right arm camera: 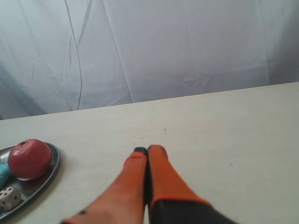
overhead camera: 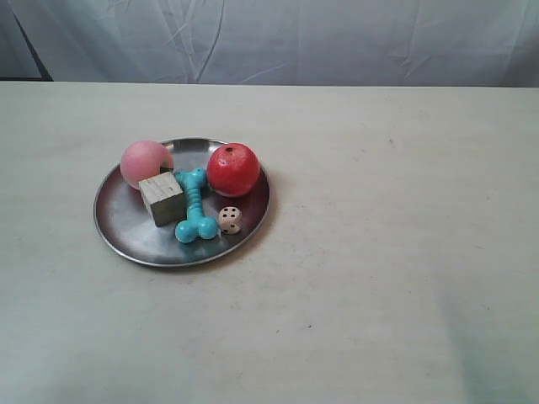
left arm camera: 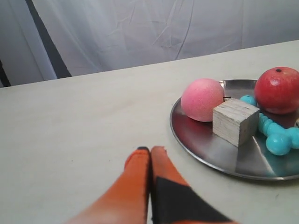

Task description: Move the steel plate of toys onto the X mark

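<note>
Left gripper (left arm camera: 150, 150): my fingers were pressed together, empty, beside the steel plate (left arm camera: 196, 149).
Right gripper (right arm camera: 147, 150): likewise together, empty.
Advice: grip the rim, slide level.

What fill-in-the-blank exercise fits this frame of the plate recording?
1. The steel plate holds ___ toys.
2. The left gripper has its jaws ___.
3. The bone-shaped toy is coloured ___.
4. The wooden cube sits right in front of the pink ___.

Missing words: five; shut; turquoise; peach
</note>
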You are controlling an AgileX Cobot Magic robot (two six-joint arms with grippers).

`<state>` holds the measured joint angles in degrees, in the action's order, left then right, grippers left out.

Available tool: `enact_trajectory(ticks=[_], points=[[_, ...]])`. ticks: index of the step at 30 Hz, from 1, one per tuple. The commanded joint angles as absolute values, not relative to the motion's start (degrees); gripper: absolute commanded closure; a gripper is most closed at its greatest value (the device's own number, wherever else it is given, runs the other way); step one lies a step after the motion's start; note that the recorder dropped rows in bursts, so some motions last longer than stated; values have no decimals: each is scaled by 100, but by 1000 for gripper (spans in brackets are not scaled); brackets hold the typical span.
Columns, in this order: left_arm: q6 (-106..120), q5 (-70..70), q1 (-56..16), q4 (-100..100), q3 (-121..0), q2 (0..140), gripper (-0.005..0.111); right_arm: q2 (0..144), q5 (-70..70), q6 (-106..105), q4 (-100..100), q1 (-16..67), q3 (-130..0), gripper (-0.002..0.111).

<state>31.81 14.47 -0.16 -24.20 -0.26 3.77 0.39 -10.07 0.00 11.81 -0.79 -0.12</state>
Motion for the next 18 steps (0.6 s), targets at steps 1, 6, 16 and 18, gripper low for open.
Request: enact_trajectory(ticks=[1, 6, 16, 18], points=[[1436, 1380, -9, -971, 0, 361, 107, 0, -981, 0, 1118, -119, 0, 108], [186, 1210, -9, 341, 0, 361, 107, 0, -1020, 0, 1212, -119, 0, 108], [187, 1149, -9, 502, 0, 361, 107, 0, -1020, 0, 1212, -119, 0, 108], [187, 1149, -9, 502, 0, 361, 107, 0, -1020, 0, 1212, -119, 0, 108]])
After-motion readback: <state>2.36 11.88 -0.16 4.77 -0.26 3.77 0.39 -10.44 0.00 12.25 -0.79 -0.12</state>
